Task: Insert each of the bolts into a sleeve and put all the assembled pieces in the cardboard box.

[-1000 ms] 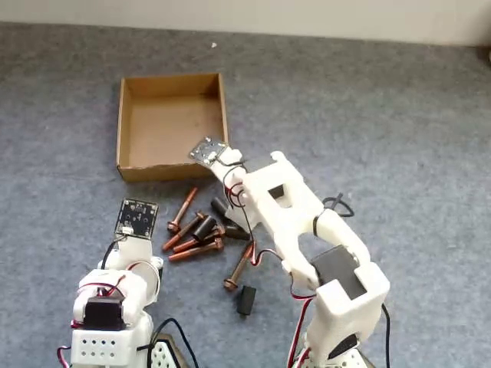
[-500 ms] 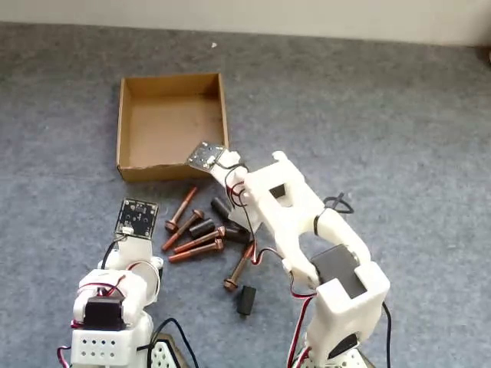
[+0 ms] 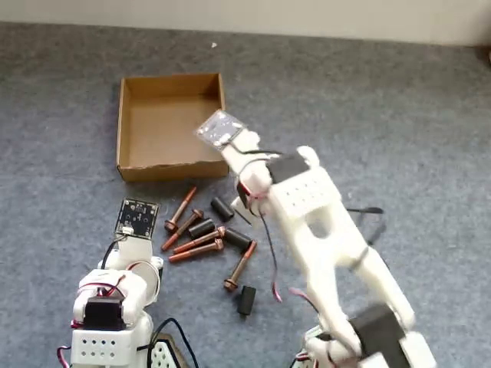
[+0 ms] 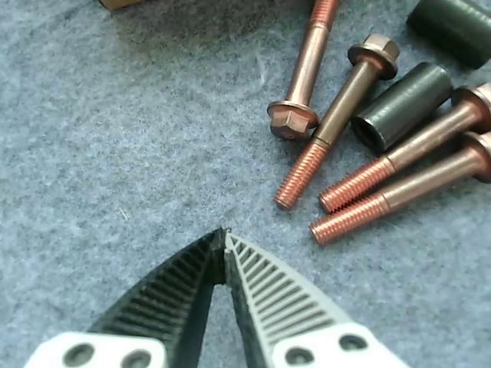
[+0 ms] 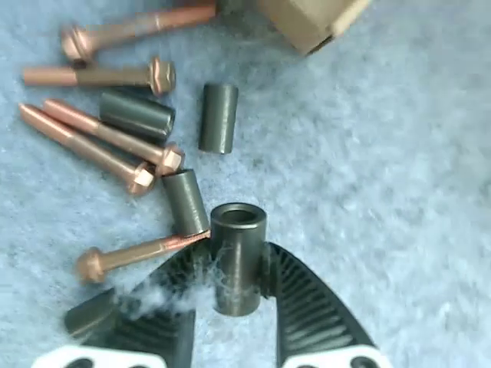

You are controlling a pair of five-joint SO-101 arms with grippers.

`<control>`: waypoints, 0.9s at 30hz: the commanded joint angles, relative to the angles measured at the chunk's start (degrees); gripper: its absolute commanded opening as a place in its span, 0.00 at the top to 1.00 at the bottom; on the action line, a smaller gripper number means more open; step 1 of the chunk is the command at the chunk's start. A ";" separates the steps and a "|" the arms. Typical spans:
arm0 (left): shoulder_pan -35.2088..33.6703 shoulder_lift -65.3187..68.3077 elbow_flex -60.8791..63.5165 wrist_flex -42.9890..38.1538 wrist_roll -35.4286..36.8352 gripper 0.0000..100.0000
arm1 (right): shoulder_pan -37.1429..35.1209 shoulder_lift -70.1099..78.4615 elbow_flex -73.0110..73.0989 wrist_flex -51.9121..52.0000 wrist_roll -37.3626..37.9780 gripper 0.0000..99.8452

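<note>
My right gripper [image 5: 235, 264] is shut on a dark sleeve [image 5: 238, 230], held upright above the pile. Several copper bolts [image 3: 195, 245] and dark sleeves [image 3: 202, 228] lie mixed on the carpet just in front of the cardboard box [image 3: 124, 123], which has nothing in it. The right arm's wrist [image 3: 222, 130] hangs over the box's near right corner. My left gripper [image 4: 224, 238] is shut on nothing, low over the carpet a short way from the nearest bolts [image 4: 341, 123] and a sleeve [image 4: 403, 107]. In the high view the left arm [image 3: 115, 295] stands at the lower left.
One bolt [image 3: 239, 266] and one sleeve [image 3: 245, 299] lie apart from the pile, nearer the arms' bases. Grey carpet spreads open to the right and behind the box. A corner of the box [image 5: 307, 19] borders the pile in the right wrist view.
The right arm has risen from the pile, with the sleeve in its gripper. The left arm has kept still.
</note>
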 commanded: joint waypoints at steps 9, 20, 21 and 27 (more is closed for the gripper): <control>-8.31 -0.40 -13.49 -4.48 -5.89 0.99 | 10.24 -22.55 20.70 -6.55 -10.55 0.99; -7.96 3.38 -25.63 -6.07 -24.18 0.96 | 17.80 -32.40 38.64 -21.23 -17.32 0.99; -7.96 6.02 -27.12 -5.63 -25.23 0.96 | 18.33 -32.48 39.43 -22.29 -17.58 0.99; -3.74 30.02 -39.16 -4.13 -26.46 0.96 | 20.97 -32.48 42.86 -27.56 -18.90 0.99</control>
